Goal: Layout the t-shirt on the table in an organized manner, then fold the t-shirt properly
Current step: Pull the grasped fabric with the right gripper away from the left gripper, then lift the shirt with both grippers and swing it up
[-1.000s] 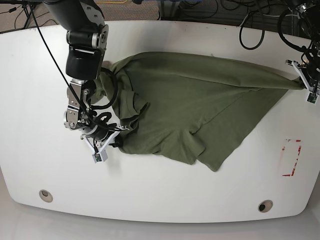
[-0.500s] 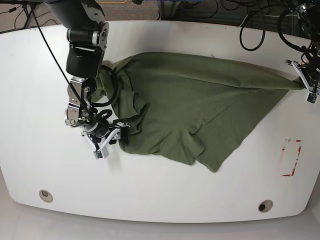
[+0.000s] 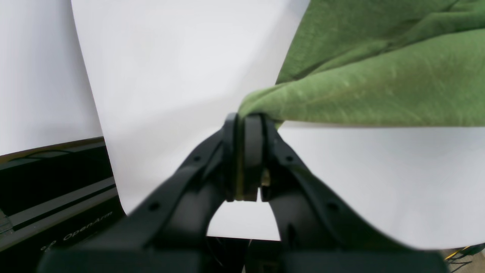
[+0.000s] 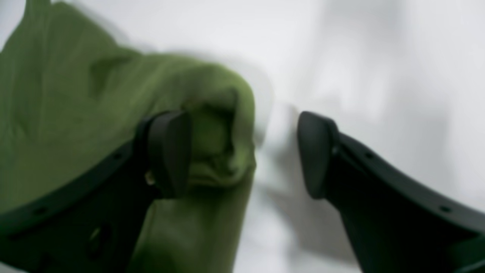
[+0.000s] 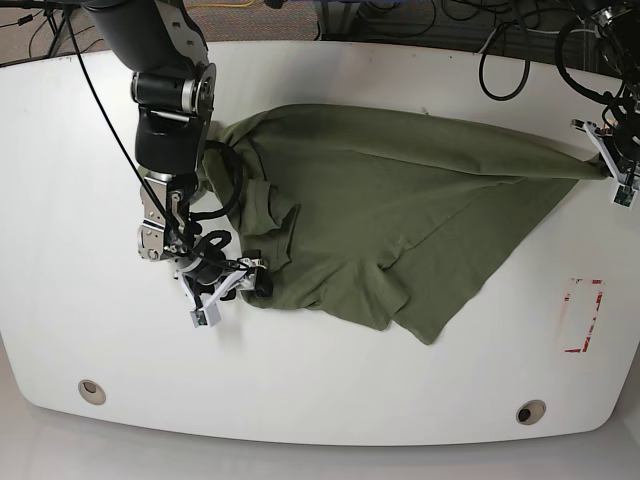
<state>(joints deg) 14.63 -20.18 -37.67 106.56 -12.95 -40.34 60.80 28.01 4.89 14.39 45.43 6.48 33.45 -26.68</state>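
Base view: the t-shirt [image 5: 400,210] is lying rumpled across the desk [image 5: 320,400], unfolded. Left wrist view: the left tool [image 3: 246,125] is pinching a shirt corner, frame centre. Right wrist view: the right tool [image 4: 242,151] is gaping, cloth bunching against one finger [image 4: 170,151]; spreading and folding are still waiting.

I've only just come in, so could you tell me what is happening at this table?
A two-armed robot is spreading a plain olive-green cotton t-shirt over the glossy white table. The left gripper is shut on one corner of the shirt near the table's edge. The right gripper stands open at the opposite side, bunched cloth against one finger. The shirt lies rumpled, not yet flat.
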